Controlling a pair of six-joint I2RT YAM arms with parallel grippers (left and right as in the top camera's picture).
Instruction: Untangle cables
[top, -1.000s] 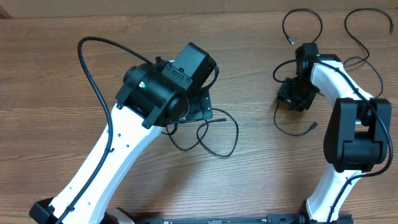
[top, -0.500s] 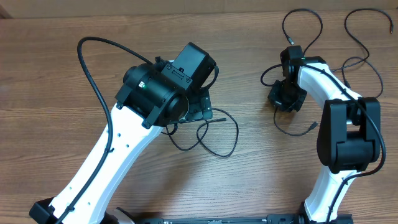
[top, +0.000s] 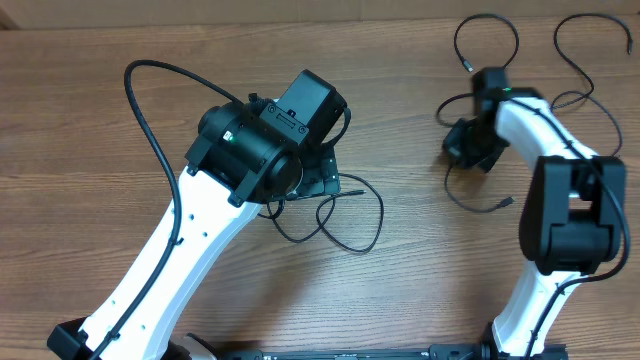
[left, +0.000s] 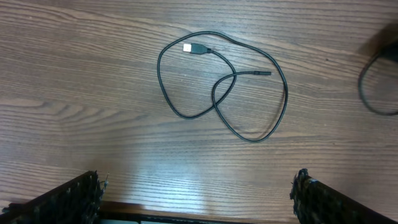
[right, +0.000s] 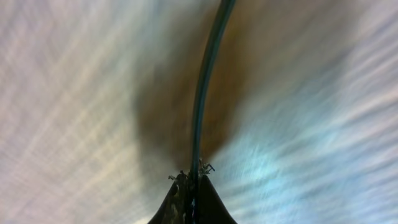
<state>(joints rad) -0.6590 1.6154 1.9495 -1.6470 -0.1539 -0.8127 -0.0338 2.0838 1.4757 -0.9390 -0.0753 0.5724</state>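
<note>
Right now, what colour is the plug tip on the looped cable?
Silvery white plug, black cable; left wrist view.

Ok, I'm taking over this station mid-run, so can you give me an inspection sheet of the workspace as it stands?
Surface: wooden table, no damage seen.
Job's things: looped cable crosses itself under the left arm; held cable by the right arm; far cable at the back right.
Clutter: nothing seen.
Grippers: left pincer open, over the looped cable and apart from it; right pincer shut on the held cable.
Cables: thick arm cable arcs off the left arm, away from the thin ones.
Surroundings: nothing seen.
</note>
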